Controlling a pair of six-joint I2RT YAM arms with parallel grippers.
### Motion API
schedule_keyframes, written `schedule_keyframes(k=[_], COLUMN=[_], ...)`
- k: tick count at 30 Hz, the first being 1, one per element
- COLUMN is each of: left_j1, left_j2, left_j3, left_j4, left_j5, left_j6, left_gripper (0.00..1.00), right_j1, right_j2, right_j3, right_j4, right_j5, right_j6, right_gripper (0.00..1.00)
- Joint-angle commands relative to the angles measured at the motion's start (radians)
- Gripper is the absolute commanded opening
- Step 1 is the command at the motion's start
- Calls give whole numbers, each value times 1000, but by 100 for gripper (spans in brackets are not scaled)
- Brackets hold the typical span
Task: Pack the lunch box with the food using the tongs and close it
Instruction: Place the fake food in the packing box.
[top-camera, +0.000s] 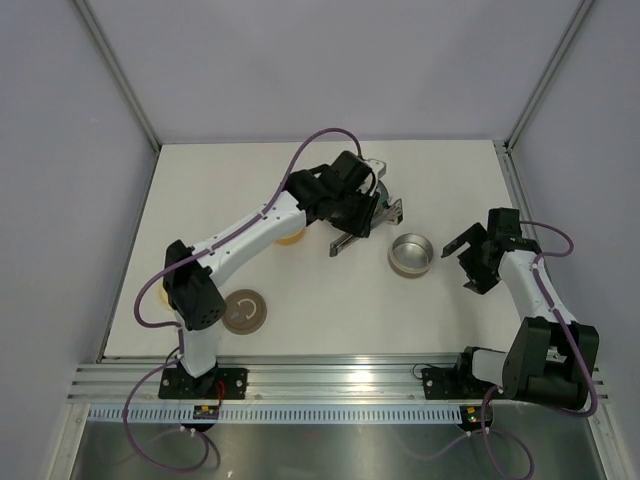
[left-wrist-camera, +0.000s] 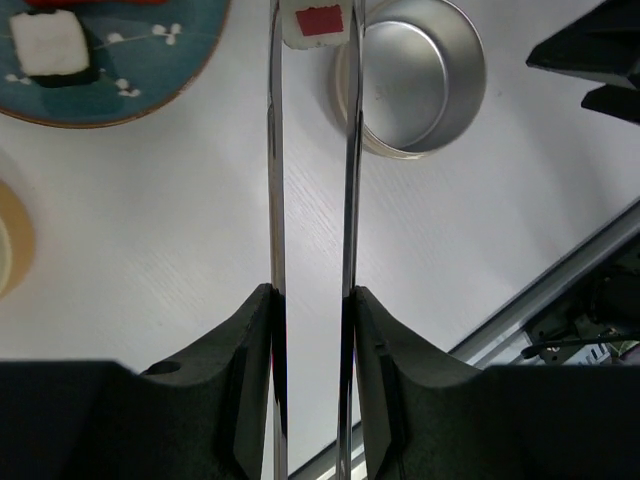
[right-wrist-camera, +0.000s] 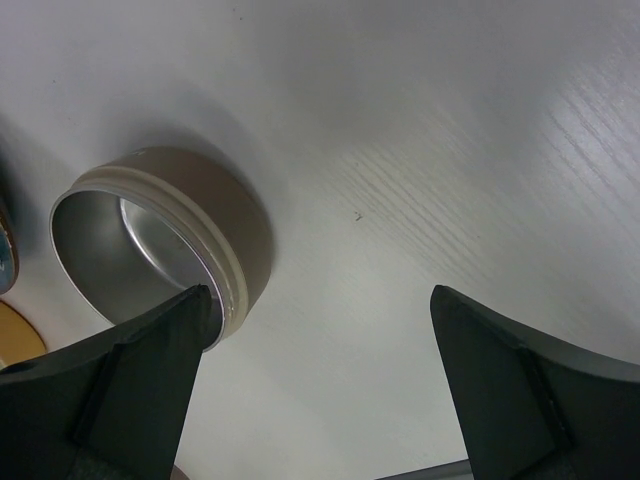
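Pressed between the fingers of the left gripper (left-wrist-camera: 312, 292), the tongs (left-wrist-camera: 276, 180) are held squeezed narrow. A white sushi bit with a red top (left-wrist-camera: 320, 22) is pinched at their tips, just beside the rim of the lunch box (left-wrist-camera: 425, 90). Another sushi bit (left-wrist-camera: 50, 48) is seen on the teal plate (left-wrist-camera: 150, 70) near the lunch box. The right gripper (right-wrist-camera: 320, 300) is spread wide and empty, just beside the lunch box on the table (right-wrist-camera: 450, 120).
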Motion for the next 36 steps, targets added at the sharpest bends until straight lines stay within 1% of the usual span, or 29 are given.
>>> schedule_keyframes(k=[1,2,5,7,10,13,14,15,16,19,25,28,29,32,33,34,36], left_j1=[-73,-102,-142,-153,-168,-180,-180,-183,-185,-188,-189,-191,-191,-192,-192,-194,-196], left_j2=[-51,-43,-6,20,43,68,72,78,83,107,181,203,207,221,223,229,233], left_j3=[-6,-3,14,22,20,16,16,16,14,28,144,169,183,192,194,197,204], left_j4=[78,83,80,75,86,97,97,97,95,86,-17,-57,-69,-71,-71,-68,-66], left_j5=[26,20,1,-2,-22,-32,-28,-29,-32,-37,-42,-36,-36,-37,-36,-34,-29], left_j6=[-16,-18,-15,-16,-16,-13,-13,-13,-12,-10,-16,-13,-13,-16,-18,-19,-16], left_gripper=[18,18,18,17,18,18,18,18,18,18,18,18,19,28,35,40,43], right_j1=[-25,-30,-48,-60,-89,-181,-182,-220,-232,-245,-246,-246,-246,-246,-246,-246,-245], right_j2=[-41,-45,-76,-111,-139,-170,-182,-205,-217,-251,-279,-297,-303,-312,-311,-312,-317], right_j3=[-5,-2,7,13,51,71,71,75,76,81,71,71,71,76,79,81,84], right_j4=[16,1,-31,-44,-121,-168,-174,-182,-188,-208,-217,-217,-217,-223,-225,-225,-225], right_j5=[1,3,21,26,26,6,-5,-15,-28,-31,-39,-32,-32,-34,-34,-37,-39], right_j6=[21,21,19,10,-36,-94,-94,-111,-114,-120,-119,-123,-125,-132,-134,-136,-139], right_gripper=[100,99,99,100,100,99,99,100,100,100,100,99,99,99,99,99,99])
